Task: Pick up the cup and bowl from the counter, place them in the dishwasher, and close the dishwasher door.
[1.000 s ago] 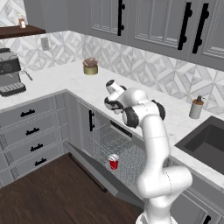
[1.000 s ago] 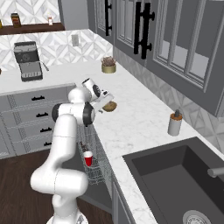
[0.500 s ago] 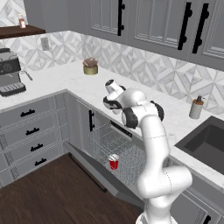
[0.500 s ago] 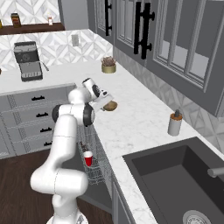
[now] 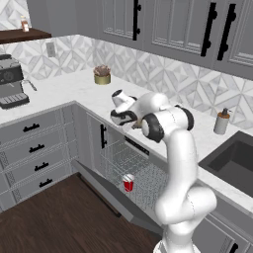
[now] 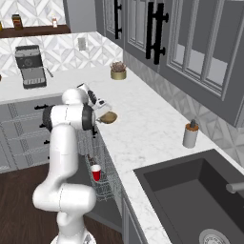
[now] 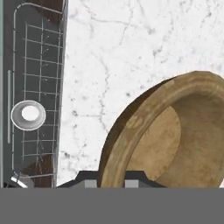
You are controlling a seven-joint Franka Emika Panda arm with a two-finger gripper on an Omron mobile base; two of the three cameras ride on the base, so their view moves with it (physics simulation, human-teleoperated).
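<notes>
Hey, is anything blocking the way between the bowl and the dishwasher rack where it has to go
Nothing visible does. The gripper is shut on the bowl's rim at the counter edge; the dishwasher door hangs open and the rack sits below, holding the cup with free space around it.

A: State the dish count.
B: One red cup (image 5: 128, 183), one tan bowl (image 6: 109, 117).

A: Appliances?
B: One dishwasher (image 5: 129, 165) with one wire rack (image 6: 102, 178) and one lowered dishwasher door (image 5: 106, 195); one coffee machine (image 5: 11, 88); one sink (image 6: 193, 198).

A: Other items on the counter (image 6: 143, 128)?
B: One soap dispenser (image 6: 190, 135) and one potted plant (image 5: 102, 75).

A: Drawer handles on the left cabinet bank?
B: Four black handles (image 5: 36, 148) are visible.

A: Manipulators?
B: One arm (image 5: 178, 163) carrying one gripper (image 7: 110, 183).
</notes>
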